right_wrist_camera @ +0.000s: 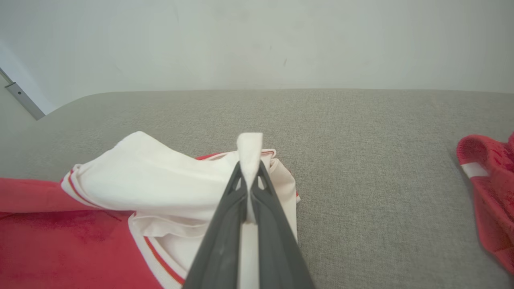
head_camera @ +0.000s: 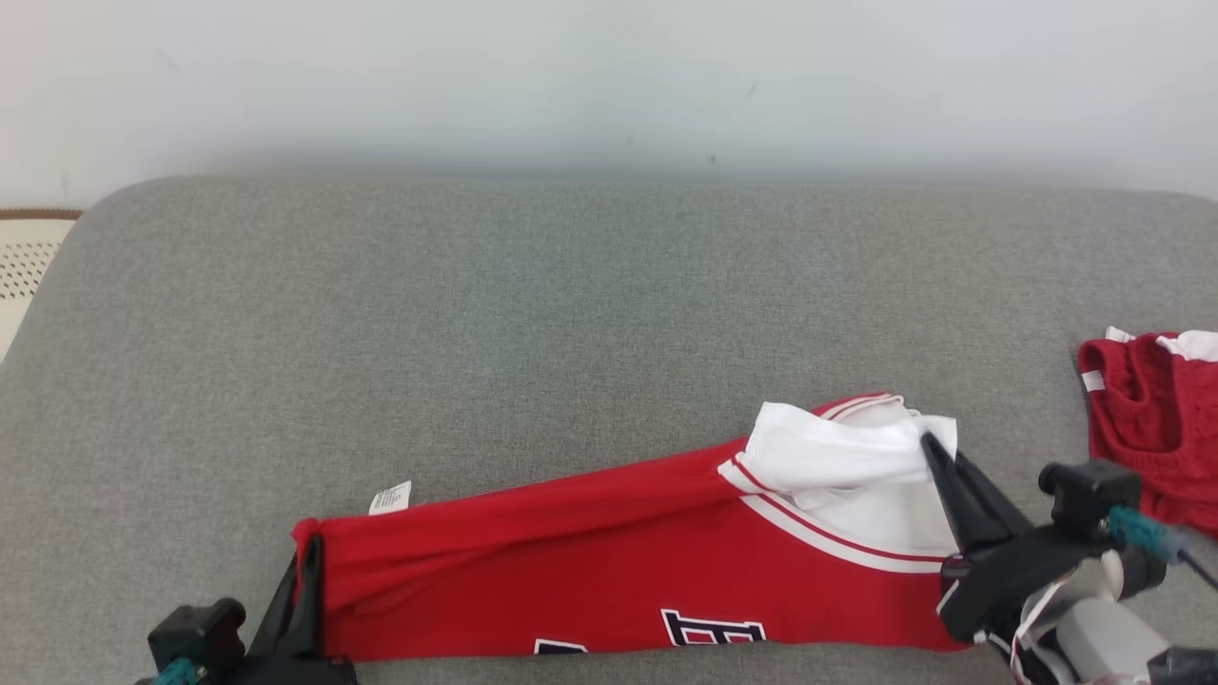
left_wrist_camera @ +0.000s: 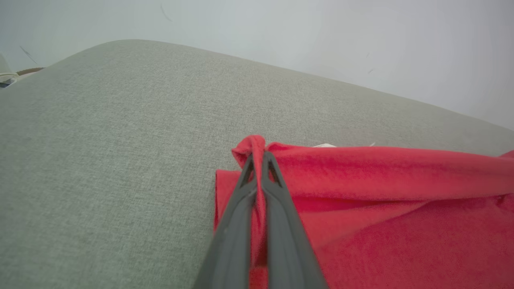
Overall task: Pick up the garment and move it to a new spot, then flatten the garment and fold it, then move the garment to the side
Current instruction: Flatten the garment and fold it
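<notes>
Left gripper [head_camera: 309,559] clenched on the red corner of the garment [head_camera: 590,571], 7 o'clock in head view. Right gripper [head_camera: 928,442] pinches the white end [head_camera: 828,457], 4 o'clock. The garment is stretched between them, low at 6 o'clock, with its label [head_camera: 390,498] poking out at the far edge. Judged: pickup done, flatten or fold underway (can't tell which), and the move to the side is not yet done. A second red piece [head_camera: 1156,419] lies at 3 o'clock, well apart. The surface is a gray upholstered cushion [head_camera: 571,314], with a plain pale wall [head_camera: 609,76] at 12 and a cream perforated thing [head_camera: 24,266] at 9.
</notes>
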Motion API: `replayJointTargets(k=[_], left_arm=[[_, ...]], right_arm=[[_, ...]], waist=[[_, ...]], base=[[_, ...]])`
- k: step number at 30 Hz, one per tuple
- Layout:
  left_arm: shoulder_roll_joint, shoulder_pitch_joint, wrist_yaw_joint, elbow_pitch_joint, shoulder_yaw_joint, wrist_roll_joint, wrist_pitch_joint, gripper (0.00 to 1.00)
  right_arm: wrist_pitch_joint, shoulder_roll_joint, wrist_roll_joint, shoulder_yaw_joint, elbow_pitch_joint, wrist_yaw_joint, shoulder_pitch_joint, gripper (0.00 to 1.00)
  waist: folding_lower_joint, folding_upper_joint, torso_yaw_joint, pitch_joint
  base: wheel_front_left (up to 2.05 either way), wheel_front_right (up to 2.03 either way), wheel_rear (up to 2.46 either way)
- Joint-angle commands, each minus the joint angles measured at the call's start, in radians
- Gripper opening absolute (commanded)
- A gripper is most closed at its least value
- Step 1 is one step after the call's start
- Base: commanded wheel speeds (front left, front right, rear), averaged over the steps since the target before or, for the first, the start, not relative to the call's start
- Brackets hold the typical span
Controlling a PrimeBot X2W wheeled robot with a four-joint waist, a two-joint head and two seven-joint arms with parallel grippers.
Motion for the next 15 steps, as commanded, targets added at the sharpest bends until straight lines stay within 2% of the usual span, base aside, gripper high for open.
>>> replayJointTargets(k=[1, 9, 11, 12, 13, 14, 15], left_arm=[[0.002, 0.038, 0.006, -0.01, 0.008, -0.002, -0.001, 0.0], [0.002, 0.09, 0.02, 0.009, 0.005, -0.018, -0.001, 0.0], [0.002, 0.101, 0.022, 0.026, 0.001, -0.019, -0.001, 0.11], [0.002, 0.104, 0.025, 0.034, -0.003, -0.016, -0.001, 0.25], [0.002, 0.11, 0.031, 0.045, -0.002, -0.019, -0.001, 0.35], [0.003, 0.116, 0.036, 0.055, -0.001, -0.019, -0.001, 0.67], [0.003, 0.119, 0.041, 0.064, 0.001, -0.018, -0.001, 1.0]], right_arm=[[-0.004, 0.019, -0.025, -0.025, -0.02, -0.002, 0.049, 0.0], [-0.004, 0.054, -0.065, -0.075, -0.013, -0.002, 0.14, 0.0], [-0.004, 0.058, -0.066, -0.073, 0.011, -0.002, 0.154, 0.0], [-0.004, 0.059, -0.064, -0.072, 0.025, -0.002, 0.16, 0.0], [-0.004, 0.062, -0.059, -0.073, 0.036, -0.002, 0.163, 0.15], [-0.004, 0.067, -0.055, -0.08, 0.048, -0.002, 0.163, 0.45], [-0.004, 0.071, -0.05, -0.087, 0.059, -0.002, 0.165, 1.0]], waist=[[0.0002, 0.0001, -0.006, -0.01], [0.0002, 0.0001, -0.008, -0.025], [0.0002, 0.0001, -0.009, -0.032], [0.0002, 0.0001, -0.01, -0.035], [0.0002, 0.0001, -0.011, -0.039], [0.0002, 0.0001, -0.012, -0.041], [0.0002, 0.0001, -0.014, -0.043]], base=[[0.0, 0.0, 0.0], [0.0, 0.0, 0.0], [0.0, 0.0, 0.0], [0.0, 0.0, 0.0], [0.0, 0.0, 0.0], [0.0, 0.0, 0.0], [0.0, 0.0, 0.0]])
